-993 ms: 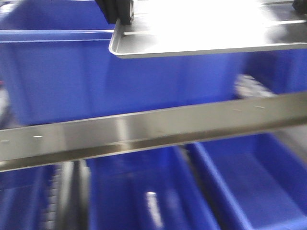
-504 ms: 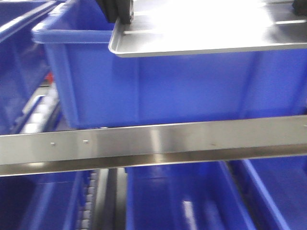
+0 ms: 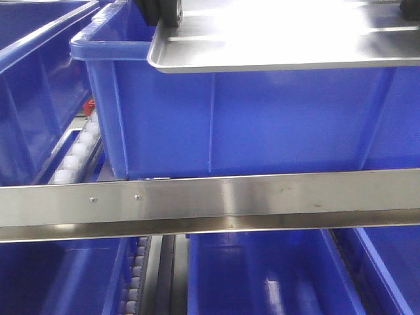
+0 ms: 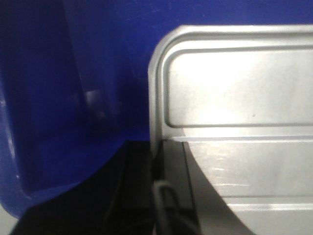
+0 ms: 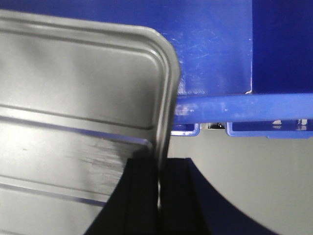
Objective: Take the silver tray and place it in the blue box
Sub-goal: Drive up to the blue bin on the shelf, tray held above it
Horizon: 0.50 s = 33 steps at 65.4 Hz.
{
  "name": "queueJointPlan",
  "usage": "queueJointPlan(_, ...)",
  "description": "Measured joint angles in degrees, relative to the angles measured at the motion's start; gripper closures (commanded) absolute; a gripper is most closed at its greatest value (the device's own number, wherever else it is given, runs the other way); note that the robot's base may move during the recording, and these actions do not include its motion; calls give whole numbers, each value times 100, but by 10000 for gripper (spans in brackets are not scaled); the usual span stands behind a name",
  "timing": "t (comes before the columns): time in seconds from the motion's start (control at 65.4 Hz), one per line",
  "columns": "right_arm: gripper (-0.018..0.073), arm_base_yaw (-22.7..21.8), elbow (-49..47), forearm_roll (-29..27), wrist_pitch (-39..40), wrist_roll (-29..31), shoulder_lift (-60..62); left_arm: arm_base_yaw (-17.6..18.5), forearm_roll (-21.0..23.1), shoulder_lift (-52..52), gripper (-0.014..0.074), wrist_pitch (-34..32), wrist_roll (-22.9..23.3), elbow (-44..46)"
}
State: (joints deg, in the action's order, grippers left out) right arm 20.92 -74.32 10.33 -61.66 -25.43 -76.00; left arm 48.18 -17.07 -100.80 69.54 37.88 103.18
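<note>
Currently the shiny, round-cornered rectangular metal silver tray (image 3: 282,56) is held level at the top of the front view, above the open top of the deep, thick-lipped plastic blue box (image 3: 262,118). Its near edge is seen overlapping the box's near rim.

Left gripper (image 4: 157,156): black fingers are closed on the tray's left rim, with the rim pinched between them. Right gripper (image 5: 160,169): likewise clamped on the right rim, one finger either side.

Long raised ribs are noted on the tray floor. A tray corner is seen over the box interior in both wrist views.

A brushed steel rail (image 3: 210,200) crosses in front of the box. White rollers (image 3: 73,157) run beside the box at left. Further blue bins (image 3: 262,275) are seen below the rail.
</note>
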Motion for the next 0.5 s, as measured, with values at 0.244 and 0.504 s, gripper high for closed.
queueJointPlan(0.244, 501, 0, 0, 0, 34, 0, 0, 0, 0, 0, 701, 11, 0, 0)
queueJointPlan(0.504, 501, 0, 0, 0, 34, 0, 0, 0, 0, 0, 701, 11, 0, 0)
